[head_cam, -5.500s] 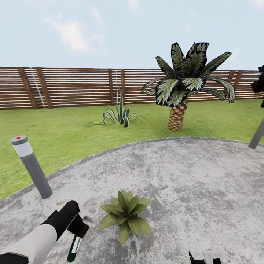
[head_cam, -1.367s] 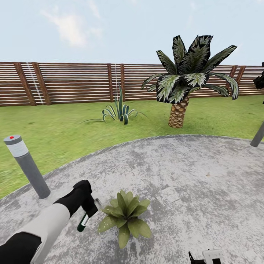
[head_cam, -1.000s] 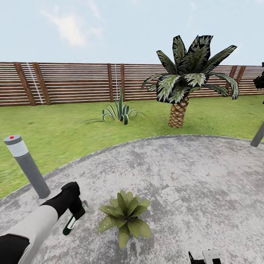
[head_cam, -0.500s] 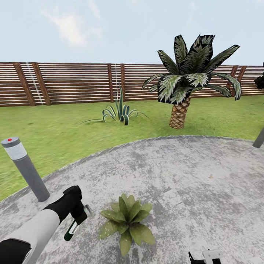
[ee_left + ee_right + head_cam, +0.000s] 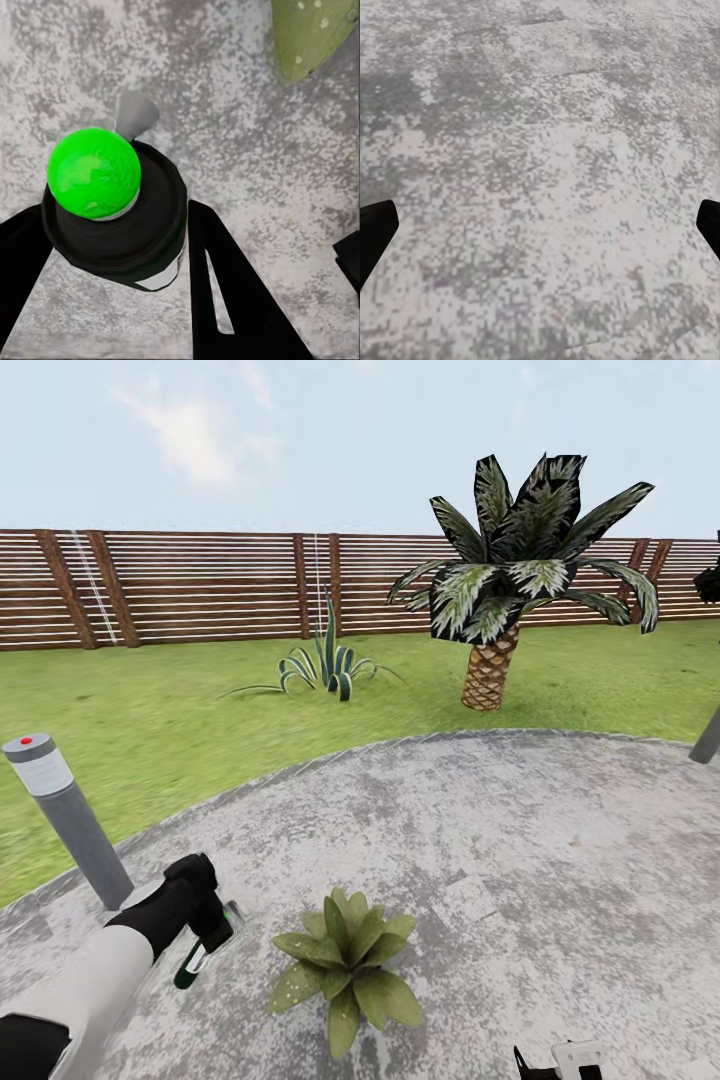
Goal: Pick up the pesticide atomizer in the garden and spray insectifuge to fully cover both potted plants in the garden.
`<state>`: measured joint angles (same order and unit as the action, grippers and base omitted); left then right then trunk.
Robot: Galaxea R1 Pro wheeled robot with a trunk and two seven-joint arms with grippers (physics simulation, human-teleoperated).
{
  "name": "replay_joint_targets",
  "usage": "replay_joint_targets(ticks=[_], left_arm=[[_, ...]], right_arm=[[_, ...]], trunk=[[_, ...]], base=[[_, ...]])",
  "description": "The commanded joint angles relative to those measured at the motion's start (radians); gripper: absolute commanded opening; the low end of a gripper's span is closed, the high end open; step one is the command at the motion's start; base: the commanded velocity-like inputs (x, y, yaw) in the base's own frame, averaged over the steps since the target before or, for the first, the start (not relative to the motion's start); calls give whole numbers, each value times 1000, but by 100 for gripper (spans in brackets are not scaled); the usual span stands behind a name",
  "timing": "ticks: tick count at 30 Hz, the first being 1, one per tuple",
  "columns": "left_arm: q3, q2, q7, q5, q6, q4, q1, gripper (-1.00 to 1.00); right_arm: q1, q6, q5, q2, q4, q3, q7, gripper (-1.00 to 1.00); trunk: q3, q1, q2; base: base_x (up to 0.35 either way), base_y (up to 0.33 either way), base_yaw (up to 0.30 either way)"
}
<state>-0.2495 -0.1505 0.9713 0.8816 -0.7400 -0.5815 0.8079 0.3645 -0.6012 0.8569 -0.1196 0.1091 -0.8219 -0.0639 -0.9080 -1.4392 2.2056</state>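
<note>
Compared with half a second earlier, the left gripper (image 5: 208, 932) is seen drawn slightly back from the potted plant (image 5: 345, 963), and the green spot on the pesticide atomizer (image 5: 200, 952) is now turned toward the head camera; the scene itself is unchanged. The round grey mottled patio (image 5: 520, 840) is bordered by green lawn (image 5: 180, 720), beyond which a brown slatted fence (image 5: 200, 588), a palm (image 5: 500, 600), a spiky striped plant (image 5: 328, 665) and a grey bollard (image 5: 65, 820) are seen. In the left wrist view the pesticide atomizer (image 5: 112, 217) is clamped between the two black fingers (image 5: 225, 292), head uppermost, with a leaf tip (image 5: 307, 34) nearby. The right gripper (image 5: 540, 225) is held spread wide over bare paving, only its fingertips (image 5: 375, 232) being visible.
</note>
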Motion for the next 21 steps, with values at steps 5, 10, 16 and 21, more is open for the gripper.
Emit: replay_joint_targets(ticks=[5,10,16,21], left_arm=[[-4,-20,6,-2,-5,27,-19,-100],[-8,2,5,-3,-2,50,-67,-100],[-6,22,-3,1,-7,32,-82,-100],[-4,7,-5,5,-12,4,-71,-100]], right_arm=[[1,-3,2,0,0,-8,-7,100],[1,-3,3,0,0,-8,-7,100],[1,-3,4,0,-1,-8,-7,100],[1,-3,3,0,0,-8,-7,100]], trunk=[[-1,0,0],[-1,0,0],[-1,0,0],[-1,0,0]], base=[[0,0,0],[0,0,0],[0,0,0],[0,0,0]])
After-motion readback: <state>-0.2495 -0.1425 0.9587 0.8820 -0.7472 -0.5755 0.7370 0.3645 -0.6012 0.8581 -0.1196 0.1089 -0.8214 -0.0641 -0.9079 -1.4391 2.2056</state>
